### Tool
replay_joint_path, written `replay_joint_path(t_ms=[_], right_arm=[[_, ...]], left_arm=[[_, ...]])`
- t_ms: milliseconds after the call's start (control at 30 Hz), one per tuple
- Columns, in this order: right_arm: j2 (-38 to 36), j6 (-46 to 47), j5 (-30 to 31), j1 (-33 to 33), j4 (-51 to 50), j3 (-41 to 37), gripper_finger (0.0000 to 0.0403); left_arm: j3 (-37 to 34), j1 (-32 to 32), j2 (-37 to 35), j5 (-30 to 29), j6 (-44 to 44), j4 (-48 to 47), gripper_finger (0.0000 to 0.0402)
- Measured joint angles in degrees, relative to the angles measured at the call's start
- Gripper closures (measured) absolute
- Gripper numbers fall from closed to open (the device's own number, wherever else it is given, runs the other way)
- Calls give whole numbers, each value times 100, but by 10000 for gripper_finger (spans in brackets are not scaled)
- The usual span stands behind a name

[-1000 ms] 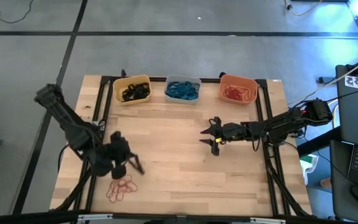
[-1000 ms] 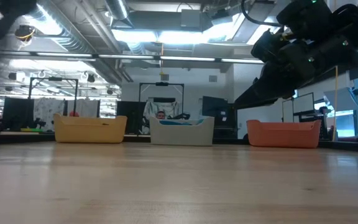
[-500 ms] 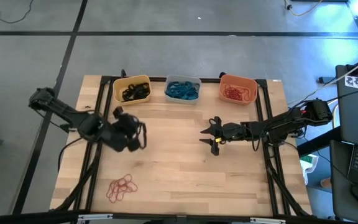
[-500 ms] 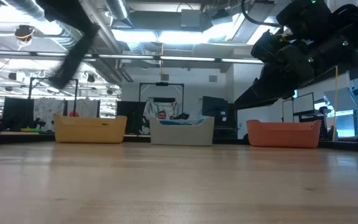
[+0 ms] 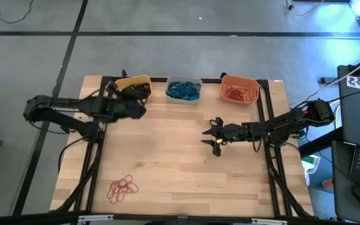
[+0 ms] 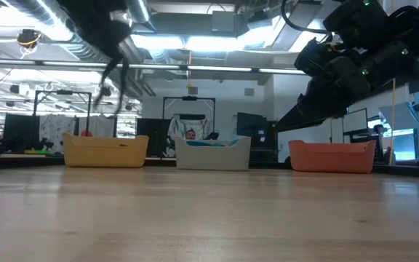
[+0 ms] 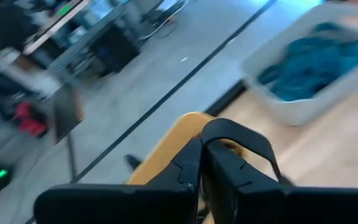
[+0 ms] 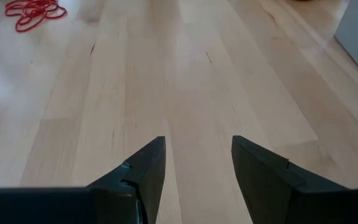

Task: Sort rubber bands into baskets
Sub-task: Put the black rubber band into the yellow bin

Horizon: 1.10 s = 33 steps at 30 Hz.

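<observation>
My left gripper (image 5: 140, 105) is shut on a black rubber band (image 7: 253, 140) at the near edge of the yellow basket (image 5: 127, 81), above the table. The yellow basket holds black bands, the pale grey basket (image 5: 169, 85) blue bands (image 7: 309, 62) and the orange basket (image 5: 250, 83) red-orange bands. A small heap of red-orange bands (image 5: 122, 187) lies flat on the table near the front left; it also shows in the right wrist view (image 8: 35, 11). My right gripper (image 5: 214, 136) is open and empty over the table's middle right. My left gripper pinches the black band at one spot of its loop (image 7: 209, 132) between its two shut fingertips. The rest of the loop arches out past the fingertips. In the low view the band (image 6: 112, 81) hangs slack below the gripper, clear of the table.
The three baskets stand in a row along the table's far edge. Bare wood lies between them and the red-orange heap. The right arm (image 6: 355, 51) hangs over the table's right half. Black frame rails run along the left and right sides.
My left gripper has gone from beside the red-orange heap at the front left up and toward the far edge, to the yellow basket, with a thin black band hanging below it. The heap has stayed where it was.
</observation>
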Motion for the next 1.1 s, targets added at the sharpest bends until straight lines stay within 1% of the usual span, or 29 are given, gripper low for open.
replay_joint_path(t_ms=[167, 300, 467, 800, 1100], right_arm=[[2, 0, 0, 0, 0, 0, 220], [1, 0, 1, 0, 0, 0, 220], [2, 0, 2, 0, -3, 0, 220], [4, 0, 2, 2, -53, 2, 220], [4, 0, 2, 2, -148, 2, 220]], left_arm=[[0, 990, 0, 1, 325, 1, 386], [0, 1760, 3, 3, 231, 2, 386], [0, 2438, 78, 111, 350, 46, 386], [0, 3139, 834, 251, 314, 83, 386], [0, 3518, 1629, 1232, 503, 80, 386]])
